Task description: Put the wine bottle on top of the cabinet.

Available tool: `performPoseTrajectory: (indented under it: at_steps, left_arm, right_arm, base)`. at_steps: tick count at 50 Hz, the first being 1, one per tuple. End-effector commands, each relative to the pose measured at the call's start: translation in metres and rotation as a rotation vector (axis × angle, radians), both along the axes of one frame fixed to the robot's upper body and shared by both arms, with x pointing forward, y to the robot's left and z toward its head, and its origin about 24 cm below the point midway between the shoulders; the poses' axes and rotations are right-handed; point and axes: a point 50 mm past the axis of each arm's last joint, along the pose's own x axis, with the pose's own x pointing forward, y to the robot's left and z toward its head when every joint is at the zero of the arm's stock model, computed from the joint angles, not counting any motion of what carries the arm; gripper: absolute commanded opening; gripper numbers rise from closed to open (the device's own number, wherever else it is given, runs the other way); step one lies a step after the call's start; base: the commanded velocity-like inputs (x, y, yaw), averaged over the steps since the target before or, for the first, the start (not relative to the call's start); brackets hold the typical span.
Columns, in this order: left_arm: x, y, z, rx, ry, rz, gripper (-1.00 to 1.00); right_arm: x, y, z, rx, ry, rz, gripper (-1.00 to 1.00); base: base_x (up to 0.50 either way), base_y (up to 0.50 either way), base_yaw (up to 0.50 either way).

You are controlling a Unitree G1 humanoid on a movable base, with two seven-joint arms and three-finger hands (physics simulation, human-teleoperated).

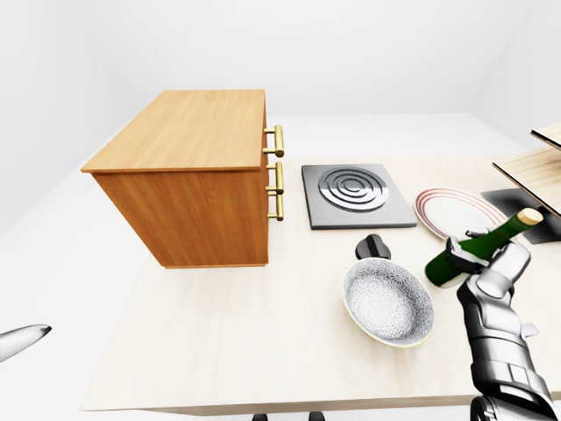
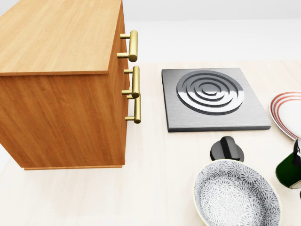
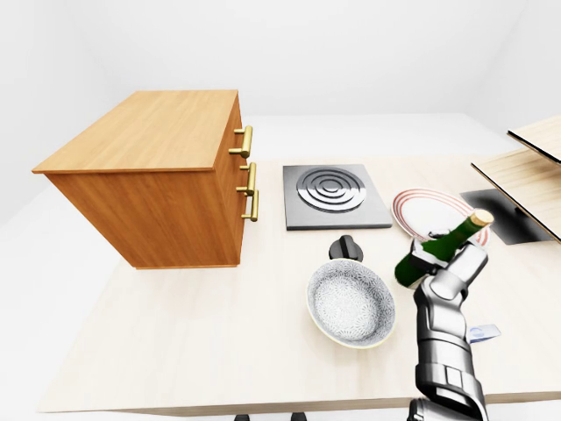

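Note:
My right hand (image 1: 480, 263) is shut on the green wine bottle (image 1: 473, 250), gripping its body. The bottle is tilted, its tan-capped neck pointing up and right, and it hangs above the table between the patterned bowl and the red-rimmed plate. In the head view only the bottle's dark base (image 2: 288, 170) shows at the right edge. The wooden cabinet (image 1: 197, 175) with brass handles (image 1: 277, 167) stands at the left of the table, its flat top (image 1: 188, 127) bare. Only a silvery tip of my left arm (image 1: 22, 340) shows at the lower left.
A steel hob plate (image 1: 355, 195) lies right of the cabinet, with a black knob (image 1: 374, 246) below it. A patterned bowl (image 1: 387, 301) sits left of my right hand, a red-rimmed plate (image 1: 456, 210) beyond it. Wooden shelves (image 1: 535, 167) stand at the far right.

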Motion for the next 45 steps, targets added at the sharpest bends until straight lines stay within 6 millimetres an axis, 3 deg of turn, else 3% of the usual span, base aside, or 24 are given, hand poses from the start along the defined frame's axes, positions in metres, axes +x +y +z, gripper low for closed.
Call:
performPoseTrajectory:
  at_steps: [1, 16, 24, 31, 45]
  left_arm:
    - [0.0, 0.0, 0.0, 0.0, -0.001, 0.0, 1.0]
    - [0.001, 0.0, 0.0, 0.003, -0.001, 0.0, 1.0]
    - [0.002, -0.001, 0.001, 0.004, -0.003, -0.005, 1.0]
    - [0.002, -0.001, 0.001, 0.004, -0.005, -0.005, 1.0]
    - [0.0, -0.002, 0.002, 0.006, -0.012, -0.005, 1.0]
  right_arm:
    - [0.001, 0.001, 0.029, -0.082, -0.104, 0.001, -0.95]
    - [-0.007, 0.001, 0.079, -0.182, -0.296, -0.006, -0.97]
    - [-0.01, 0.018, 0.148, -0.302, -0.556, 0.073, -1.0]
    - [0.005, 0.034, 0.195, -0.348, -0.702, 0.16, -1.0]
    - [0.055, 0.077, 0.256, -0.361, -0.772, 0.415, -0.91]
  base:
    - [0.0, 0.0, 0.0]
    - [0.0, 0.0, 0.0]
    - [0.0, 0.0, 0.0]
    - [0.0, 0.0, 0.0]
    - [0.0, 0.0, 0.0]
